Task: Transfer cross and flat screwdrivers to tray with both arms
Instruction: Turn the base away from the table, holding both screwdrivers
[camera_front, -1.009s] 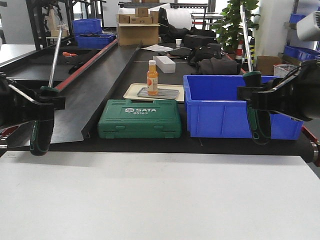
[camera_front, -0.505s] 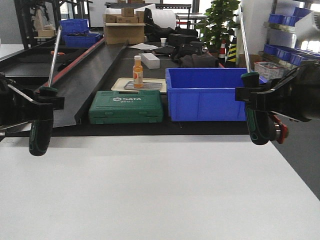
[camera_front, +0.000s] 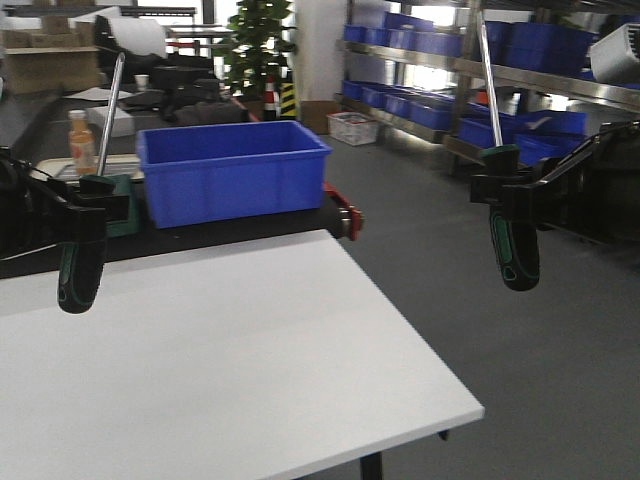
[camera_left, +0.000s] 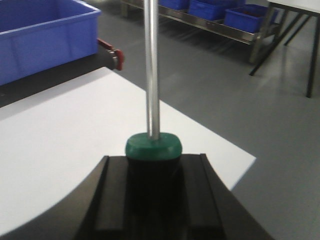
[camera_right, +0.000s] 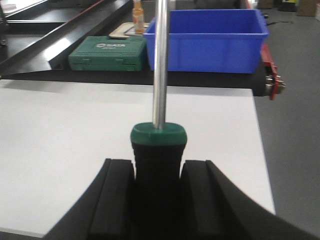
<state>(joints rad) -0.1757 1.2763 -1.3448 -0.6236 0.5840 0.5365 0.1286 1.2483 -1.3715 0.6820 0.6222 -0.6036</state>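
Observation:
I hold the two screwdrivers upright, one in each arm. In the front view my left gripper (camera_front: 95, 205) is shut on the left screwdriver (camera_front: 78, 265). Its black-and-green handle hangs over the white table (camera_front: 230, 350) and its steel shaft points up. My right gripper (camera_front: 502, 187) is shut on the right screwdriver (camera_front: 514, 245), which hangs past the table's right edge above the floor. In the left wrist view the left gripper (camera_left: 153, 162) clamps the handle below its green collar (camera_left: 153, 146). The right wrist view shows the same grip by the right gripper (camera_right: 158, 165). The tray is in view.
A deep blue bin (camera_front: 232, 170) stands on the black bench behind the table, with a green tool case (camera_right: 107, 52) and an orange bottle (camera_front: 80, 140) to its left. Metal shelving with blue bins (camera_front: 470, 45) lines the right wall across grey floor.
The whole view has swung to the right: the blue bin, tool case and bottle slid left in the picture and the shelving came into sight. Both grippers keep their grip unchanged.

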